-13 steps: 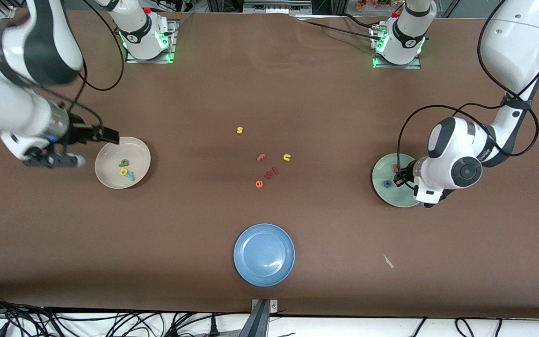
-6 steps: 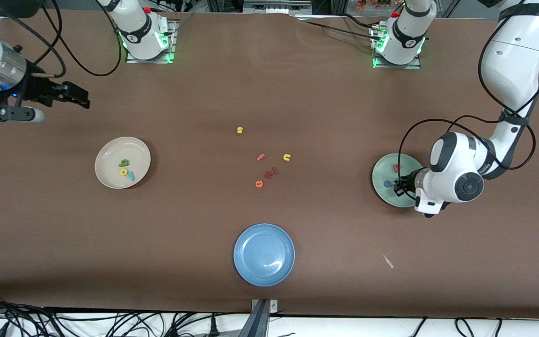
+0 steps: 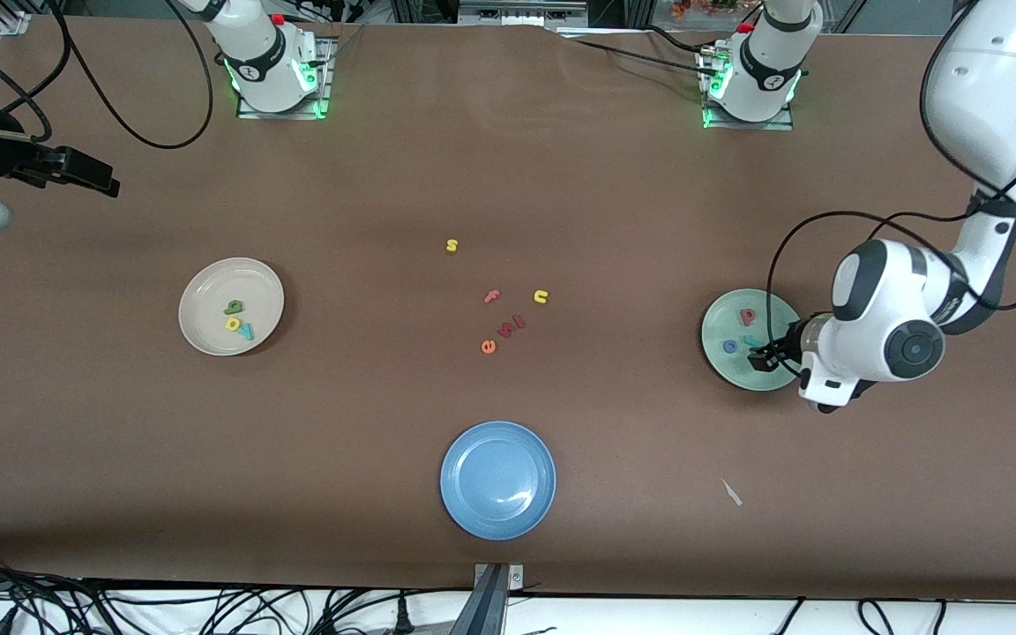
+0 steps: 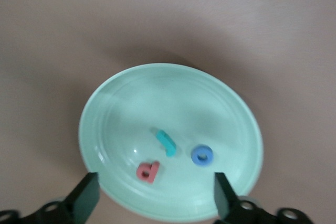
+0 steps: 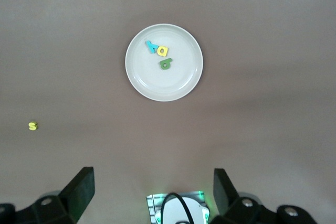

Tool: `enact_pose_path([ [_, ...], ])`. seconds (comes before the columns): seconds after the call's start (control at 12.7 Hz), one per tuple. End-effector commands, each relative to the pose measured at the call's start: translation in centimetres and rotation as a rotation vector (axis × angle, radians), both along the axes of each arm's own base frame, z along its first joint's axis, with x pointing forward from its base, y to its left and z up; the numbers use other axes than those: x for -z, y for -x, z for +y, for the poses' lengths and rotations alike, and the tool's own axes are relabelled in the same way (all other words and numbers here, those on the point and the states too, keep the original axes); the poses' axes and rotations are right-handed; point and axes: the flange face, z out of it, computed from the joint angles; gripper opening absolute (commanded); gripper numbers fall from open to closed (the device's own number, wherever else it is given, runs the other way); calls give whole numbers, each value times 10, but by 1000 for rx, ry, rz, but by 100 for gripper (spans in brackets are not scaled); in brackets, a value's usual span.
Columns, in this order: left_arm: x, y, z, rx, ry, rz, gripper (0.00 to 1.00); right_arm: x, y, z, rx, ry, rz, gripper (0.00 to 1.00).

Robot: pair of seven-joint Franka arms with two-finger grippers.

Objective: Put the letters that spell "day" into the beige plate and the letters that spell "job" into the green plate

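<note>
My left hand (image 3: 759, 360) hangs open over the green plate (image 3: 773, 375), where the teal j (image 4: 166, 142), blue o (image 4: 201, 155) and red b (image 4: 148, 170) lie loose. I judge the next step is lifting straight up without brushing those 3. My right hand (image 3: 93, 176) waits open above the worktop (image 3: 614, 203).

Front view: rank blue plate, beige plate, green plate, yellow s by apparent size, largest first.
1. blue plate, though it sits nearest the camera, which may add to it.
2. beige plate and green plate: look alike; the left arm covers part of the green one, so no ranking.
3. yellow s, far smallest.
</note>
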Motion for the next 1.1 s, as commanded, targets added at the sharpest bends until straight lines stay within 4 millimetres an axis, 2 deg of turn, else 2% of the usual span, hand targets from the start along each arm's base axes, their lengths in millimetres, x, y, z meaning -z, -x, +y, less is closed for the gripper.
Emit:
enact_pose_path([
  [0.0,-68,-5,-8,117,-15,-8,100,-8,-11,0,4,-5,15,100],
  [0.08,-93,-9,-13,158,-4,4,100,-8,-11,4,9,-52,13,100],
  [0.24,-140,-14,-15,277,35,5,100,-8,-14,-2,-8,-72,-6,100],
  [0.39,-170,-12,-16,425,72,-20,100,-7,-15,-13,-103,-96,-15,100],
  [0.47,-189,-8,-16,474,69,-47,100,-7,-15,-13,-110,-95,-14,100],
  [0.79,-242,6,-24,632,76,-115,100,-9,-15,-7,-116,-95,-18,100],
  [0.87,-262,12,-25,660,98,-147,100,-9,-15,-6,-116,-98,-20,100],
  [0.94,-280,20,-23,671,115,-175,100,-9,-15,-7,-117,-94,-19,100],
  [1.02,-290,26,-12,671,118,-188,100,-8,-15,-7,-114,-94,-18,100],
])
